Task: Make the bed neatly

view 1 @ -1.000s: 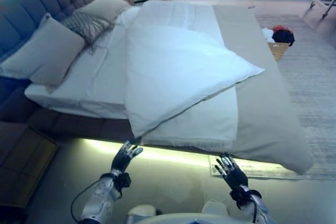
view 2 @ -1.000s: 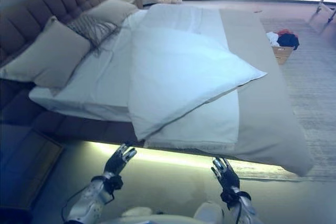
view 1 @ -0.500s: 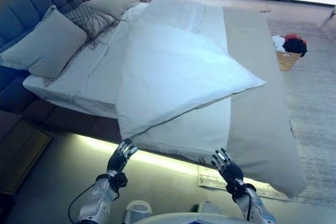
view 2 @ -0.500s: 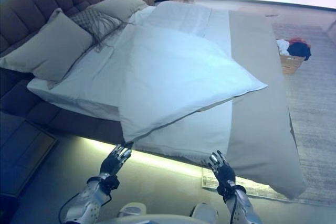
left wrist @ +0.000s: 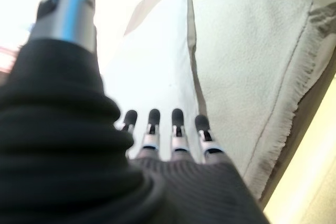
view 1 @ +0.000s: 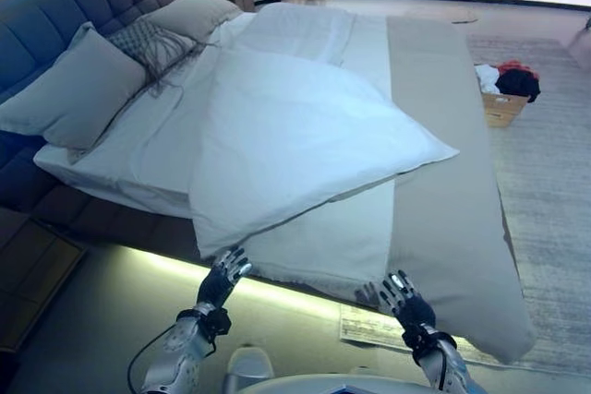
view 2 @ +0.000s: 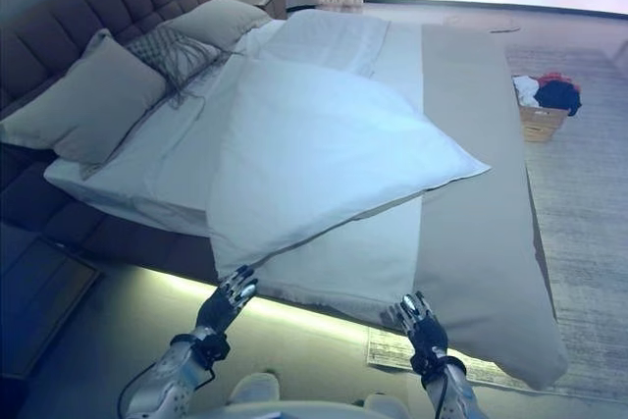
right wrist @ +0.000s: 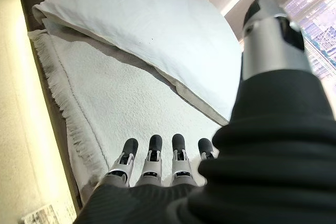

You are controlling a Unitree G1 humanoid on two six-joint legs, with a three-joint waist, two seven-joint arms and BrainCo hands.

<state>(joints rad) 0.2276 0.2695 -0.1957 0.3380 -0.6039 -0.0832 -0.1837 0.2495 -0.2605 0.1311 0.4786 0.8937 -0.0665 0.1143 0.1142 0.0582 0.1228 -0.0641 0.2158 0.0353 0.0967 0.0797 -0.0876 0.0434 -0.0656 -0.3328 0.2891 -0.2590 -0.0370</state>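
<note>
A white duvet [view 1: 295, 136] lies skewed across the bed, one corner hanging over the near edge and another pointing right. Beneath it a white fringed blanket [view 1: 323, 242] and a beige bedspread [view 1: 452, 219] drape over the near side. My left hand [view 1: 224, 277] is open, fingers straight, just below the duvet's hanging corner [left wrist: 157, 72]. My right hand [view 1: 403, 298] is open too, at the fringed blanket's lower edge [right wrist: 79, 124] beside the bedspread. Neither holds cloth.
Pillows [view 1: 69, 89] lean against the tufted headboard [view 1: 83, 2] at the left. A nightstand [view 1: 28, 274] stands at the lower left. On the rug [view 1: 554, 163] to the right sits a basket of clothes [view 1: 506, 89]. The rug's edge shows on the floor under the bed edge.
The camera has shifted, with the bed now nearer. Both hands have risen closer to the hanging bedding edge, still open.
</note>
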